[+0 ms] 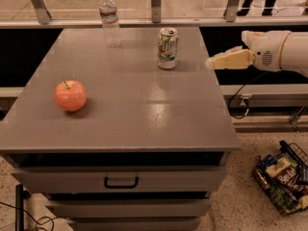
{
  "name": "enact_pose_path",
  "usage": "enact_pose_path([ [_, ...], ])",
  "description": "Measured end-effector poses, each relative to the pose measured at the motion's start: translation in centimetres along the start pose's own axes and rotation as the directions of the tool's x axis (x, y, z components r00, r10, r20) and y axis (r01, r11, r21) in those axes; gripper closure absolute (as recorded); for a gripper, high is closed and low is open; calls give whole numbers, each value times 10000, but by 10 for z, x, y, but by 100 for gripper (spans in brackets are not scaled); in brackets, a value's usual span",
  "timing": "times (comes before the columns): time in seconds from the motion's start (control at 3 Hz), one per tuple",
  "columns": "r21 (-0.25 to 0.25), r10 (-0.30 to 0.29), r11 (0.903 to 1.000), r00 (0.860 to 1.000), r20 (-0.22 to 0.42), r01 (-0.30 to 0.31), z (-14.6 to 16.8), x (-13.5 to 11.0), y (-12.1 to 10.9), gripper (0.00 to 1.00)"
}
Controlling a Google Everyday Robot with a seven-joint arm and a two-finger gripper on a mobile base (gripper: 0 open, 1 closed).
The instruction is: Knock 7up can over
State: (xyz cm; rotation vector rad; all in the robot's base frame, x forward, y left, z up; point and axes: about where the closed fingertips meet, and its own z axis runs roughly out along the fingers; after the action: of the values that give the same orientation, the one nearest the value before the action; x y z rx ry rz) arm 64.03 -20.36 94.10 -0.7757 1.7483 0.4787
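The 7up can [167, 48] stands upright on the grey table [130, 114], near its far right part. It is white and green with a silver top. My gripper [210, 63] comes in from the right on a white arm. Its cream fingers [228, 59] point left, at about the height of the can's top. The tip is at the table's right edge, a short gap to the right of the can and not touching it.
A clear water bottle [110, 18] stands at the far edge left of the can. A red apple [70, 96] lies at the left. A wire basket of snacks [284, 177] sits on the floor at the lower right. A railing runs behind the table.
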Motion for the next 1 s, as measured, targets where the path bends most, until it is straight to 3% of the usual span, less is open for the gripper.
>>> enact_pose_path([
  [0.33,-195,-133,9997,9982,584,144,36,-12,2,0],
  [1.0,-672,384,9973,9882,1480,-287,101,-25,15,0],
])
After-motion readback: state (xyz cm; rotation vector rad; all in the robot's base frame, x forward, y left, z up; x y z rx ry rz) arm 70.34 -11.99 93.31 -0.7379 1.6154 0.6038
